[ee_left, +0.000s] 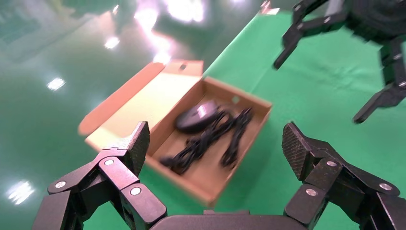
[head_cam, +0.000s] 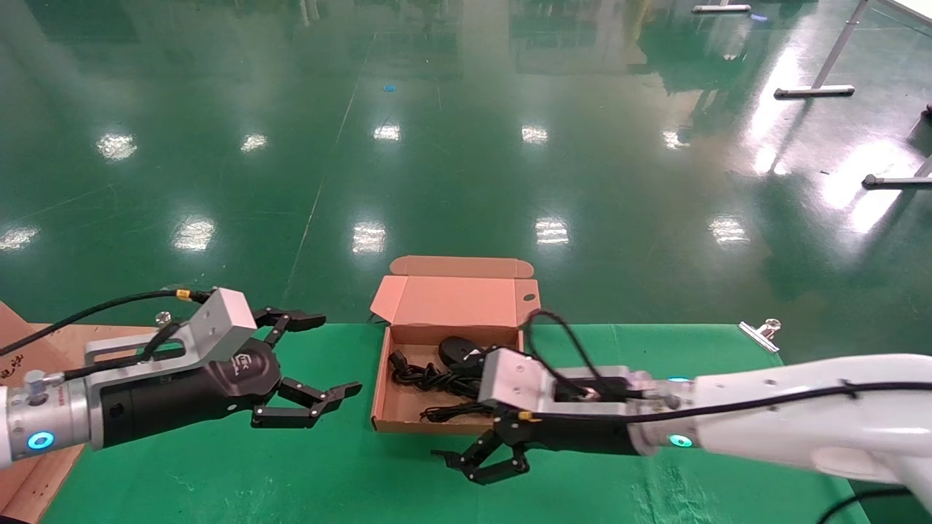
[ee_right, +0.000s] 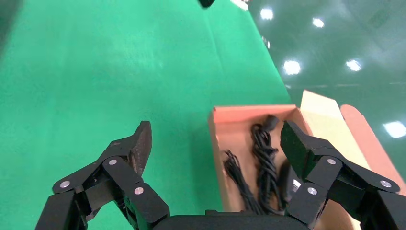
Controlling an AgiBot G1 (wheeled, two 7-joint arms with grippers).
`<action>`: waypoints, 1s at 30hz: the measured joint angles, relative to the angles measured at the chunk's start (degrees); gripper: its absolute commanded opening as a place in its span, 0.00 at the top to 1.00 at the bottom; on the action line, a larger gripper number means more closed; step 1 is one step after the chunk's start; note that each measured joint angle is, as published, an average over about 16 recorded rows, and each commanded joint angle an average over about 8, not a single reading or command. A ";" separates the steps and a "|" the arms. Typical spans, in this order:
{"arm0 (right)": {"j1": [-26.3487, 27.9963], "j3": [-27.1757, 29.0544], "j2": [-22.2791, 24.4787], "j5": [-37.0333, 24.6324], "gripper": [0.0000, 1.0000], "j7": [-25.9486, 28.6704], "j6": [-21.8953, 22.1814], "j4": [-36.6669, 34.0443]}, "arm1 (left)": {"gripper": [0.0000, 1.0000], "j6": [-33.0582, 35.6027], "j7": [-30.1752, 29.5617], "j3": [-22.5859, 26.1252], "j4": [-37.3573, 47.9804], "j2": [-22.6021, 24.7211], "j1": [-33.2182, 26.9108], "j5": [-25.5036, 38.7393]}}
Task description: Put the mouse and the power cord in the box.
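Right gripper (head_cam: pixel 480 460) spread, empty, just before box (head_cam: pixel 386 407) holding mouse (head_cam: pixel 459 350), power cord (head_cam: pixel 426 377)

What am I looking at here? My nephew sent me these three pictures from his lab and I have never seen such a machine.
It is a robot with two arms, each ending in a black claw. The wide picture comes from a camera on its head, looking down at a table with a green cloth. The other two come from cameras on its wrists, so each shows that arm's own claw up close.

On the table lies an open brown cardboard box, its lid flap standing up. Inside are a small black mouse and a bundled black power cord.

The left claw hangs open to the left of the box. The right claw hangs open by the box's near right corner. Neither holds anything.

A metal clip sits at the table's far right edge.
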 measured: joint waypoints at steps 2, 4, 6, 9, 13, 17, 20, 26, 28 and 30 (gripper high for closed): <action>-1.12 2.19 1.46 1.34 0.00 1.02 -1.73 1.26 | 0.00 1.67 -0.85 -1.52 -1.18 -0.33 0.65 -0.63; -2.23 4.36 2.90 2.66 0.00 2.04 -3.43 2.51 | 0.00 3.32 -1.69 -3.03 -2.35 -0.66 1.30 -1.25; -3.35 6.55 4.36 4.00 0.00 3.06 -5.15 3.77 | 0.00 4.99 -2.54 -4.55 -3.53 -0.98 1.95 -1.88; -5.03 9.81 6.53 6.00 0.00 4.59 -7.73 5.65 | 0.00 7.48 -3.80 -6.82 -5.29 -1.48 2.92 -2.81; -7.25 14.16 9.42 8.66 0.00 6.62 -11.15 8.15 | 0.00 10.80 -5.49 -9.84 -7.64 -2.13 4.22 -4.06; -9.49 18.53 12.33 11.33 0.00 8.66 -14.59 10.67 | 0.00 14.13 -7.18 -12.88 -10.00 -2.79 5.52 -5.31; -11.16 21.79 14.51 13.33 0.00 10.19 -17.16 12.55 | 0.00 16.62 -8.45 -15.15 -11.76 -3.28 6.49 -6.25; -14.50 28.31 18.84 17.31 0.00 13.24 -22.29 16.30 | 0.00 21.59 -10.97 -19.68 -15.27 -4.26 8.44 -8.12; -15.46 30.19 20.09 18.46 0.00 14.11 -23.77 17.39 | 0.00 23.02 -11.70 -20.98 -16.29 -4.54 9.00 -8.66; -16.46 32.14 21.39 19.66 0.00 15.00 -25.31 18.51 | 0.00 24.51 -12.44 -22.35 -17.34 -4.83 9.57 -9.22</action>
